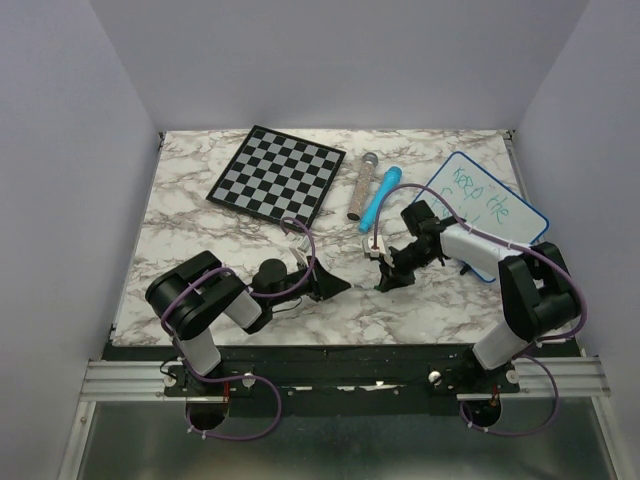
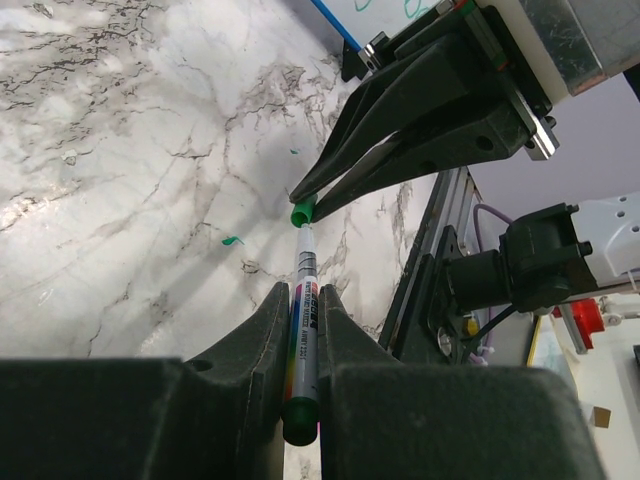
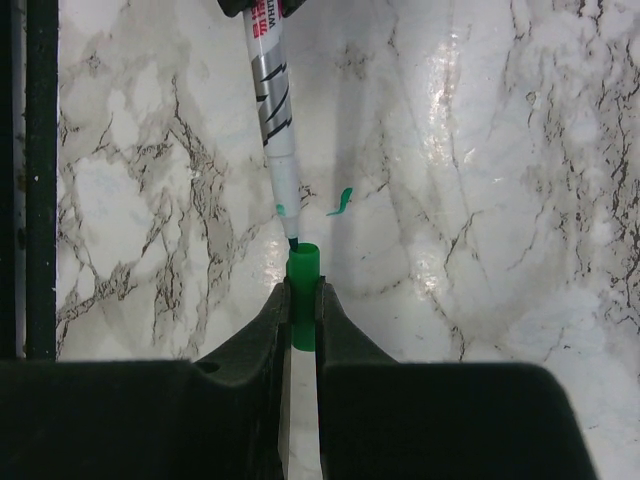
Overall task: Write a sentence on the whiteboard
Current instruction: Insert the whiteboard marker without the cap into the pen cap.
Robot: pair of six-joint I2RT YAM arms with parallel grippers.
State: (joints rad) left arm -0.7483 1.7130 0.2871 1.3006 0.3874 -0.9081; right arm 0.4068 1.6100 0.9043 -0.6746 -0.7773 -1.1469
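The whiteboard (image 1: 462,165) lies at the back right, and my right arm covers part of it. The green sentence (image 1: 482,193) reads "Keep the" with a second line partly hidden. My left gripper (image 2: 300,295) is shut on a whiteboard marker (image 2: 306,268), also seen in the right wrist view (image 3: 272,110). My right gripper (image 3: 303,290) is shut on the marker's green cap (image 3: 303,262). The marker's tip sits at the cap's open mouth. In the top view the two grippers (image 1: 335,285) (image 1: 383,278) meet low over the middle of the table.
A checkered chessboard (image 1: 278,173) lies at the back. A speckled grey cylinder (image 1: 358,190) and a blue cylinder (image 1: 379,197) lie beside the whiteboard. Green ink smudges (image 3: 340,200) mark the marble table. An aluminium rail (image 1: 560,372) runs along the near edge.
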